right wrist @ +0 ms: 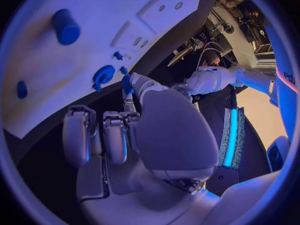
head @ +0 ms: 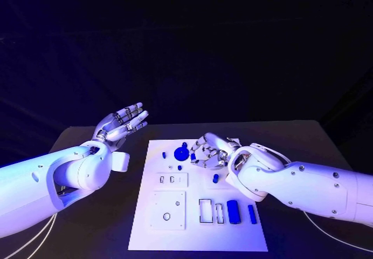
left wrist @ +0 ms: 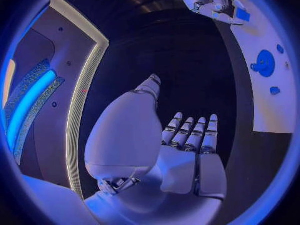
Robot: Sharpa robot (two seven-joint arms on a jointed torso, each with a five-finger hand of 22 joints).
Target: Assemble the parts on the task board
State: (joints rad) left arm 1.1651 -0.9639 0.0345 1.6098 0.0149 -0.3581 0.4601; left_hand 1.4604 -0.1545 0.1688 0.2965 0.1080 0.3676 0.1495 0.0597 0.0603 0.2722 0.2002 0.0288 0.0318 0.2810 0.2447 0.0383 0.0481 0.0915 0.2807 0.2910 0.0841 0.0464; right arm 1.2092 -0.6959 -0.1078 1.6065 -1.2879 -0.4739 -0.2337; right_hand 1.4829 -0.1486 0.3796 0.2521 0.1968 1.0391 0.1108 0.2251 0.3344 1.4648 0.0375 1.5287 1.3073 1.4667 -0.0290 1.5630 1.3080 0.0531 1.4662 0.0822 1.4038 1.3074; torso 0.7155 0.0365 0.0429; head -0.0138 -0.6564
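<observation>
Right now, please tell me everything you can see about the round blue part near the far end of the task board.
The round blue part is a flat disc, plastic by its look, with a small tab at its edge and a pale mark near its middle. It lies on the white task board, toward the far end. In the head view the right hand is close beside it; whether it touches the disc cannot be told. The left hand is raised off the board, away from it.

Blue-violet light washes over my table; beyond it all is dark. The task board glares brightest white. My wrist views bend straight edges into curves near their rims, and a glowing cyan strip shines beside me.
</observation>
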